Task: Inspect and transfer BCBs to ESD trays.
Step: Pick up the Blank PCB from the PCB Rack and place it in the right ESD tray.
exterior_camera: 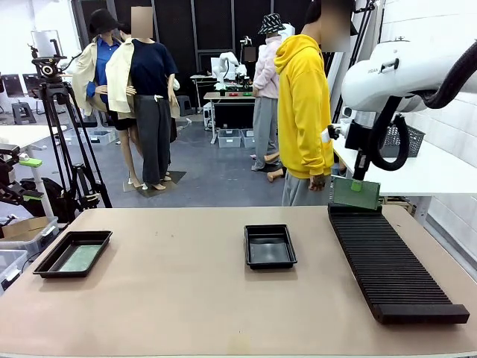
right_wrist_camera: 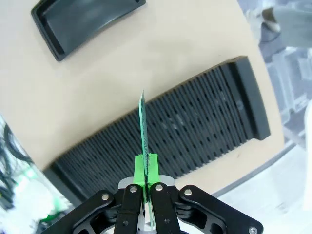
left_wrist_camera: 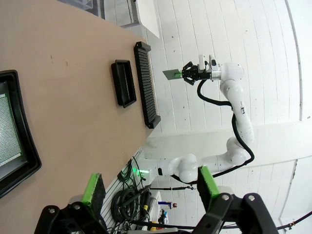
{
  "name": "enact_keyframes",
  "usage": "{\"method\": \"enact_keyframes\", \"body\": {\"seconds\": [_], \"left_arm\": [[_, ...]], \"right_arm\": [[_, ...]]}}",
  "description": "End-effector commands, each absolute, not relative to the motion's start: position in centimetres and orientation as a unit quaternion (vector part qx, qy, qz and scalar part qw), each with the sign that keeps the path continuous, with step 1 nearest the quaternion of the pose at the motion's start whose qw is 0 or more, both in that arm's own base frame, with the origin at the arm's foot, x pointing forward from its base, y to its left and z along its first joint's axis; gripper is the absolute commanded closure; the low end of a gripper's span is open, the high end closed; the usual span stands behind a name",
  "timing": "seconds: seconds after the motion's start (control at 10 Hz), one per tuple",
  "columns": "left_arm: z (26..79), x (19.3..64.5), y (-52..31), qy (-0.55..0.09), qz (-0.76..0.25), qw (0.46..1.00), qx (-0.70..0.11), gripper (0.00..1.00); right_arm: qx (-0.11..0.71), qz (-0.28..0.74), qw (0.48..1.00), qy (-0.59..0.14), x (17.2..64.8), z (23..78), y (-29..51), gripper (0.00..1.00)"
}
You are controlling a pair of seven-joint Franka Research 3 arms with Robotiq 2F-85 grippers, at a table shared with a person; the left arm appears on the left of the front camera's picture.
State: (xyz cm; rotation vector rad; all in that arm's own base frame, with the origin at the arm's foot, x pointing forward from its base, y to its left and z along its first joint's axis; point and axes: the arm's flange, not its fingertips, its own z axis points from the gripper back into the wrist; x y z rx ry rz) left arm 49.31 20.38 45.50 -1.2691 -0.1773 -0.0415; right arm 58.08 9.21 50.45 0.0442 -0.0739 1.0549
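Now the right pincer [exterior_camera: 361, 181] clamps one BCB [exterior_camera: 350, 195] by its edge, just above the far end of the ribbed rack [exterior_camera: 391, 261]. It seems thin, light, stiff but fragile: edges only. The left pincer [left_wrist_camera: 150, 185] stands wide.

a tan table [exterior_camera: 186, 298] stands nearest. beyond its far edge a grey floor [exterior_camera: 216, 179] runs back to a black wall [exterior_camera: 194, 30]. far behind the table is a bench [exterior_camera: 231, 97] with bins [exterior_camera: 231, 138] under it. left of the table stand a black tripod [exterior_camera: 63, 134] and a cardboard box [exterior_camera: 26, 227]. right of the table, a white side table [exterior_camera: 432, 175] sits against a white panelled wall [exterior_camera: 455, 130]. the light is bright and even.
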Motion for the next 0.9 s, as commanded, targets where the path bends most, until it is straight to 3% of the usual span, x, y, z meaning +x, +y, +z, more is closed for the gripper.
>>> {"method": "enact_keyframes", "body": {"seconds": [0.0, 0.3, 0.8], "left_arm": [[45.6, 49.3, 20.5, -0.086, -0.017, 0.802, -0.590, 0.00], [45.6, 49.3, 20.5, -0.086, -0.017, 0.802, -0.590, 0.00], [45.6, 49.3, 20.5, -0.086, -0.017, 0.802, -0.590, 0.00]], "right_arm": [[0.062, 0.398, 0.914, -0.049, 57.8, 50.3, 11.9, 1.00], [0.123, 0.266, 0.956, -0.037, 57.8, 50.1, 16.4, 1.00], [0.192, 0.099, 0.975, -0.046, 59.0, 46.6, 23.5, 1.00]]}}
